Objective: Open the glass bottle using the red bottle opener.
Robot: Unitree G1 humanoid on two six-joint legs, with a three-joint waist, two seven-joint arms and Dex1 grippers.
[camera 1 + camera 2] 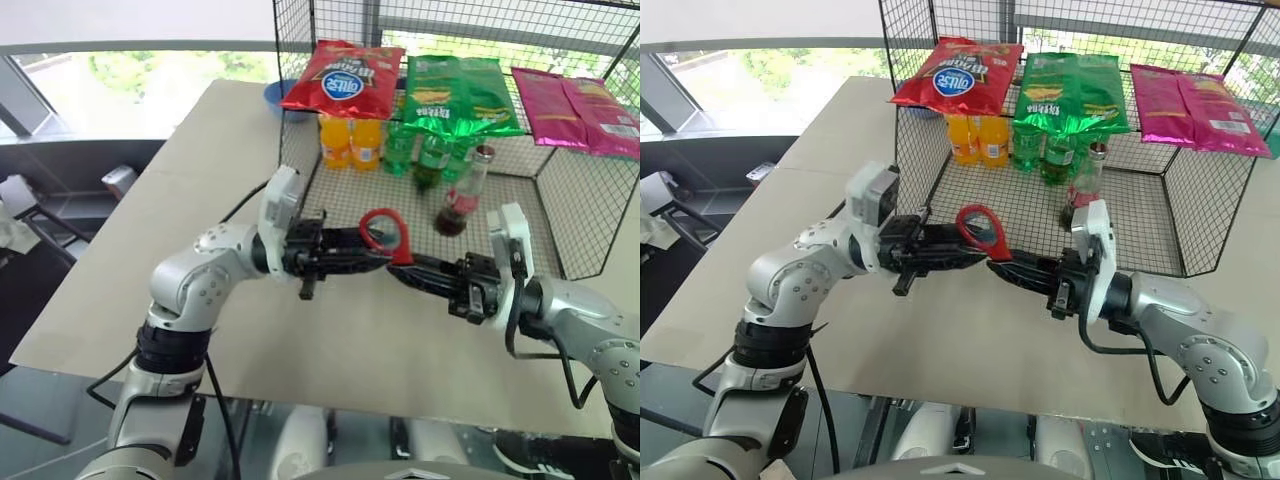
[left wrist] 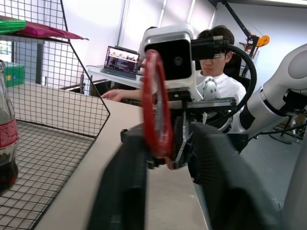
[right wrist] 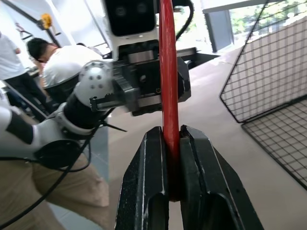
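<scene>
Beige bench [image 1: 200,190] spans frame centre. Black wire basket [image 1: 560,200] upper right: red chip bag [image 1: 345,80], green bag [image 1: 460,95], pink bags [image 1: 585,110] on top rim; lettering unreadable. Inside: orange soda bottles [image 1: 350,142], green bottles [image 1: 425,150], glass bottle [image 1: 462,195] upright, dark cola low, red label.
Red bottle opener [image 1: 384,234] mid-frame, above bench. Right gripper [image 1: 400,268] jaws clamped on opener handle. Left gripper [image 1: 375,248] jaws parted around loop.
</scene>
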